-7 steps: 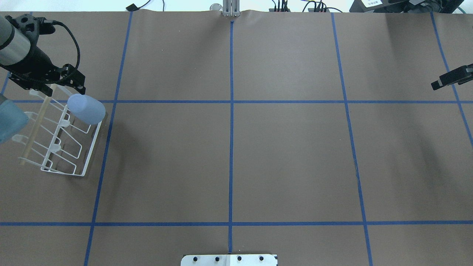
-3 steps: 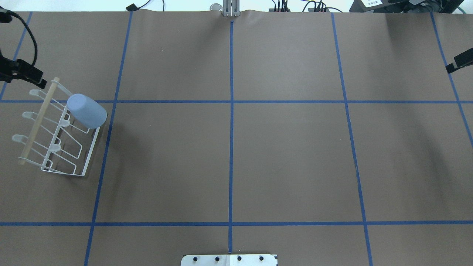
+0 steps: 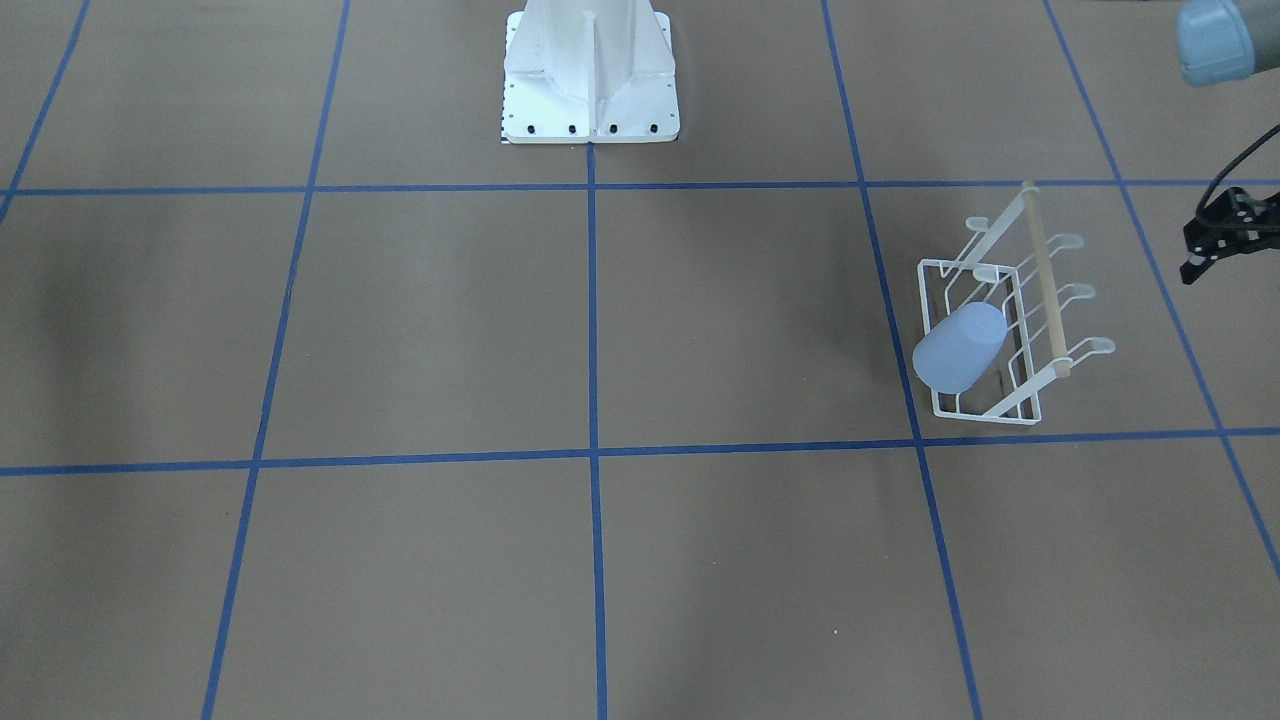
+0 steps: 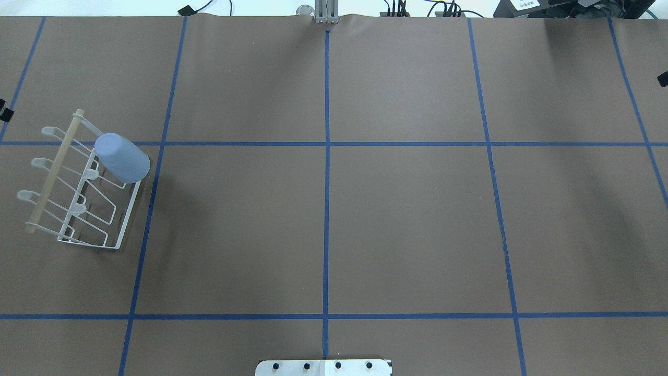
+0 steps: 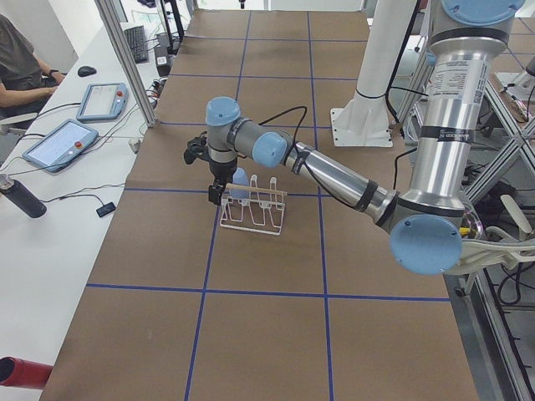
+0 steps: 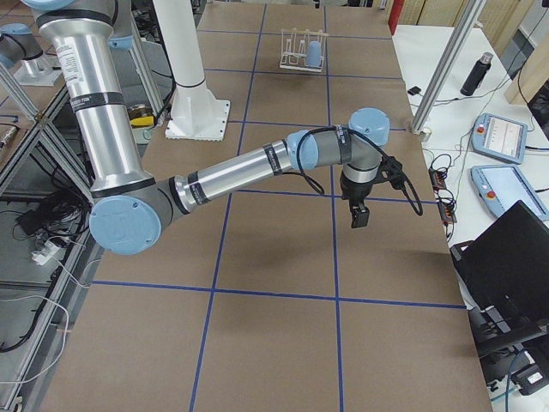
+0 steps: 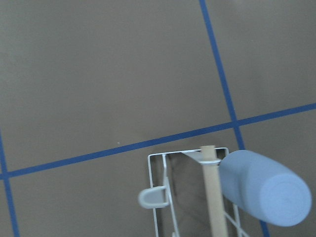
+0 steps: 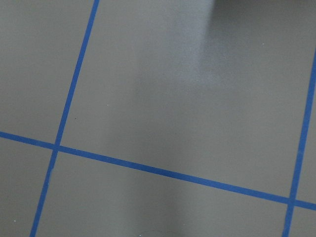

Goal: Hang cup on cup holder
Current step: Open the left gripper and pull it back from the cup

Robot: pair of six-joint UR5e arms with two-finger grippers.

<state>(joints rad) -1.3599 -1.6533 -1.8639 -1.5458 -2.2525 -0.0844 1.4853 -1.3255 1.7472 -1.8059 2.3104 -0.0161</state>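
The pale blue cup (image 4: 122,157) hangs upside down and tilted on a far corner prong of the white wire cup holder (image 4: 56,168). It also shows in the front view (image 3: 960,347) on the holder (image 3: 1045,278). The left wrist view looks down on the cup (image 7: 261,190) and the wooden rod (image 7: 213,197). My left gripper (image 3: 1200,255) is apart from the holder, beside its far end; nothing is in it, and its jaws are unclear. My right gripper (image 6: 358,215) hovers far away over bare table; I cannot tell its state.
The robot's white base plate (image 4: 323,367) sits at the near middle edge. Blue tape lines grid the brown table (image 4: 407,224). Cables and equipment lie beyond the far edge. An operator's bench with tablets (image 5: 63,142) runs along the far side.
My left arm has drawn back from the holder and almost left the overhead view on the left. The right gripper has slid further off the right edge. The cup stays on its prong.
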